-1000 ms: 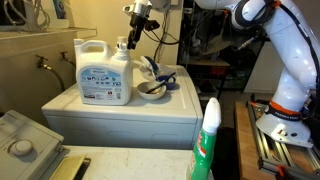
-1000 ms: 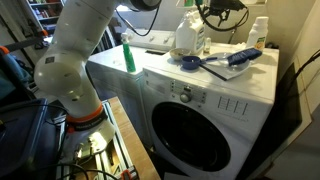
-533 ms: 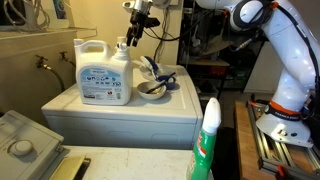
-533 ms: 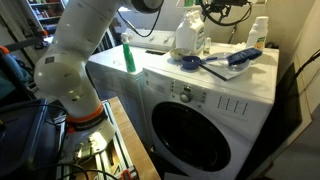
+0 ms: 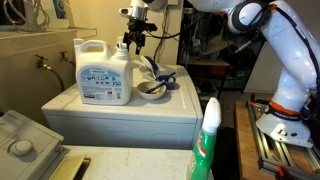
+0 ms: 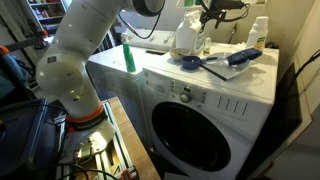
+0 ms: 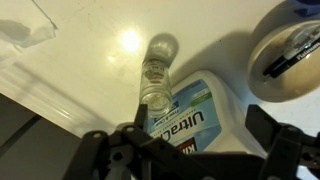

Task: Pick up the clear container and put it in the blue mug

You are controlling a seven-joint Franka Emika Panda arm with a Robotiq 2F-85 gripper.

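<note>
The clear container [image 7: 158, 75] is a small see-through bottle standing upright on the white washer top, next to the white detergent jug [image 7: 195, 120]; it also shows in an exterior view [image 5: 122, 47]. My gripper [image 7: 200, 135] is open and empty, hanging above the jug and the container, with a finger on each side of the jug's label. It is seen from outside in both exterior views [image 5: 133, 38] [image 6: 207, 14]. A dark blue shape behind the bowl looks like the blue mug [image 5: 171, 85]; its form is unclear.
A shallow brownish bowl [image 5: 150, 90] with a marker in it sits right of the jug [image 5: 104, 72]. A clear plastic piece [image 7: 25, 25] lies on the washer top. A green bottle [image 6: 128, 55] and a white bottle [image 6: 259, 32] stand near the edges.
My gripper has come down a little and shifted slightly toward the clear container and jug. Nothing on the washer has moved.
</note>
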